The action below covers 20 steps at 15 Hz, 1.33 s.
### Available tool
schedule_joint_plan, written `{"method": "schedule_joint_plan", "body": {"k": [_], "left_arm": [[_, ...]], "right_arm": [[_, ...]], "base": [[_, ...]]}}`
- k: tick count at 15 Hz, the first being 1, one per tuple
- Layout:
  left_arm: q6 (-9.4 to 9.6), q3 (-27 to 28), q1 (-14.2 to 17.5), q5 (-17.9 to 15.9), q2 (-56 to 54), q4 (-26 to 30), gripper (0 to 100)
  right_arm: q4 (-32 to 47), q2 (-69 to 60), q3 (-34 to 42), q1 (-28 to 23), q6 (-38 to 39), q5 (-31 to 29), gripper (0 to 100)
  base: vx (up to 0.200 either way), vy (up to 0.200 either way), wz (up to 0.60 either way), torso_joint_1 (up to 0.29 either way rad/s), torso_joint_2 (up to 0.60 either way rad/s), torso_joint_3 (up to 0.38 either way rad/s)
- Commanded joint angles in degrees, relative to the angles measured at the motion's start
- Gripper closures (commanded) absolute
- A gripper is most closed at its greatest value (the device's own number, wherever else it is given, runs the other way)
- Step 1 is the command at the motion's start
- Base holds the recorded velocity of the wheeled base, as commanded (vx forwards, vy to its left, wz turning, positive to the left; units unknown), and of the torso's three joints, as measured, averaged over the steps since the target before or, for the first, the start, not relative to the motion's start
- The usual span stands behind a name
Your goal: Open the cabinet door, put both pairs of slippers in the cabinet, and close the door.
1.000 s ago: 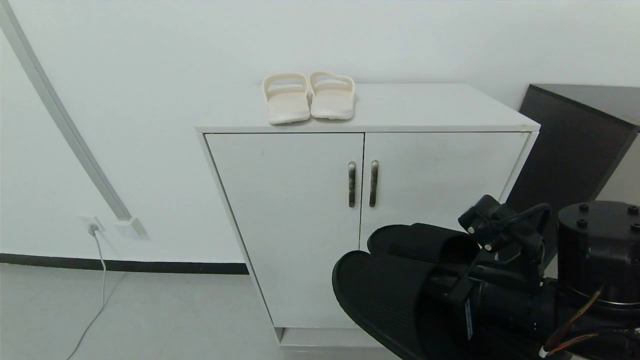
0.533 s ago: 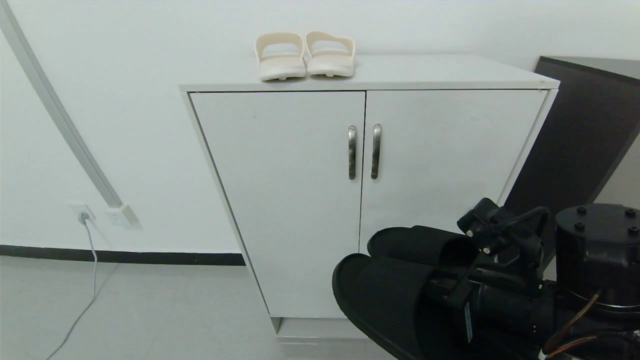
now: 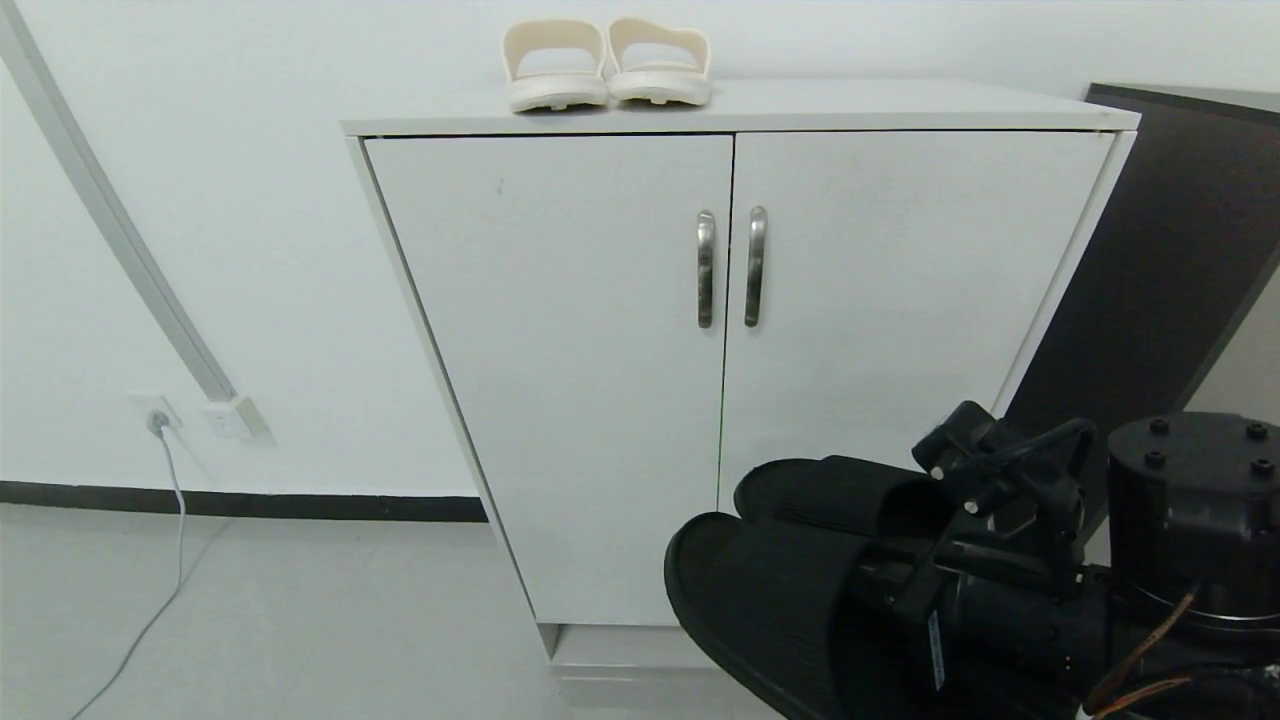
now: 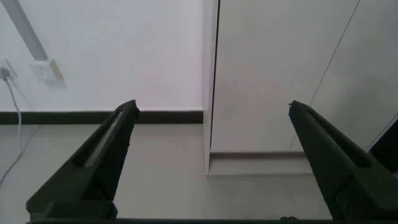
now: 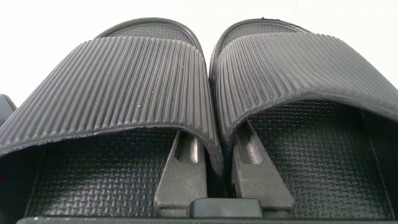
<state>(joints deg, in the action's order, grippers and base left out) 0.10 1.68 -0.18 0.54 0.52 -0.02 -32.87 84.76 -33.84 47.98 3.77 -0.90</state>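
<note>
My right hand (image 5: pixel 214 143) pinches the ribbed black slippers (image 5: pixel 143 81) together by their touching inner walls, one finger inside each. My left hand (image 4: pixel 211 112) is spread. Ahead of it stands the flat white cabinet (image 3: pixel 560 350), doors shut, with two metal bar handles (image 3: pixel 705 268). Smooth cream slippers (image 3: pixel 605 60) sit on top, above both hands. The floor (image 3: pixel 250 620) is grey.

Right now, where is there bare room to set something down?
Cabinet top: bare from the cream slippers to its right edge. Floor left of the cabinet: free, bar a cable by the wall. Crowded at the right door: black slippers.
</note>
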Motion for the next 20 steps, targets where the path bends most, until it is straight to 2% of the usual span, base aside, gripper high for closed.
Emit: {"method": "schedule_joint_plan", "body": {"k": [1, 2, 3, 5, 7, 8, 9, 10, 11, 12, 13, 14, 15, 16, 18, 19, 20], "left_arm": [[-2.38, 8.78, 0.01, 0.08, 5.28, -0.24, 0], [-3.79, 12.2, -0.26, -0.18, 9.67, -0.15, 0], [-3.79, 12.64, -1.05, -1.24, 14.42, -0.59, 0], [-4.05, 12.38, -3.07, -6.25, 22.15, -2.44, 0], [-3.88, 12.91, -4.48, -13.37, 28.3, -5.51, 0], [-3.88, 13.7, -4.48, -15.74, 31.38, -7.62, 0], [-3.88, 14.31, -4.48, -16.71, 33.49, -8.85, 0], [-4.23, 16.34, -4.56, -17.85, 41.05, -13.16, 0], [-4.23, 16.95, -4.56, -17.85, 44.3, -15.8, 0], [-4.23, 17.3, -5.79, -17.85, 49.31, -21.77, 0], [-4.32, 17.48, -8.61, -17.41, 52.56, -26.25, 0], [-4.67, 18.27, -11.07, -16.8, 54.93, -28.63, 0], [-4.84, 18.44, -11.42, -16.71, 55.29, -28.8, 0], [-5.2, 22.05, -17.48, -13.72, 60.3, -29.33, 0], [-5.28, 26.35, -23.81, -10.12, 65.48, -30.21, 0], [-5.28, 27.85, -26.01, -8.71, 67.06, -30.83, 0], [-5.37, 31.89, -31.63, -4.67, 71.11, -32.76, 0]], "right_arm": [[-0.01, 0.23, 0.0, 0.01, 0.01, 0.02, 100], [-0.01, 0.32, 0.0, 0.01, 0.01, 0.02, 100], [-0.01, 0.32, 0.0, 0.01, 0.01, 0.02, 100], [-0.01, 0.58, 0.62, 0.09, -0.08, 0.02, 100], [-1.06, 0.93, 0.97, 0.27, -0.08, 0.02, 100], [-1.85, 1.55, 1.06, 0.27, -0.08, -0.06, 100], [-2.11, 1.81, 1.06, 0.27, -0.08, -0.06, 100], [-2.73, 2.34, 1.5, 0.27, -0.08, -0.06, 100], [-2.99, 2.43, 1.59, 0.27, -0.08, -0.06, 100], [-3.26, 2.43, 1.76, 0.27, -0.08, -0.06, 100], [-3.35, 2.43, 1.76, 0.27, -0.08, -0.15, 100], [-3.35, 2.43, 1.76, 0.27, -0.08, -0.15, 100], [-3.35, 2.43, 1.76, 0.27, -0.08, -0.15, 100], [-3.35, 2.34, 1.85, 0.27, -0.08, -0.15, 100], [-3.35, 2.34, 1.85, 0.27, -0.08, -0.24, 100], [-3.35, 2.34, 1.94, 0.27, -0.08, -0.24, 100], [-3.35, 2.43, 1.94, 0.18, -0.08, -0.24, 100]], "base": [[0.0, 0.0, 0.0, 0.0, 0.0, 0.0], [0.0, 0.0, 0.0, 0.0, 0.0, 0.0], [0.0, 0.0, 0.0, 0.0, 0.0, 0.0], [0.0, 0.0, 0.0, 0.0, 0.0, 0.0], [0.0, 0.0, 0.0, 0.0, 0.0, 0.0], [0.0, 0.0, 0.0, 0.0, 0.0, 0.0], [0.0, 0.0, 0.0, 0.0, 0.0, 0.0], [0.0, 0.0, 0.0, 0.0, 0.0, 0.0], [0.0, 0.0, 0.0, 0.0, 0.0, 0.0], [0.0, 0.0, 0.0, 0.0, 0.0, 0.0], [0.0, 0.0, 0.0, 0.0, 0.0, 0.0], [0.0, 0.0, 0.0, 0.0, 0.0, 0.0], [0.0, 0.0, 0.0, 0.0, 0.0, 0.0], [0.0, 0.0, 0.0, 0.0, 0.0, 0.0], [0.0, 0.0, 0.0, 0.0, 0.0, 0.0], [0.0, 0.0, 0.0, 0.0, 0.0, 0.0], [0.0, 0.0, 0.0, 0.0, 0.0, 0.0]]}}
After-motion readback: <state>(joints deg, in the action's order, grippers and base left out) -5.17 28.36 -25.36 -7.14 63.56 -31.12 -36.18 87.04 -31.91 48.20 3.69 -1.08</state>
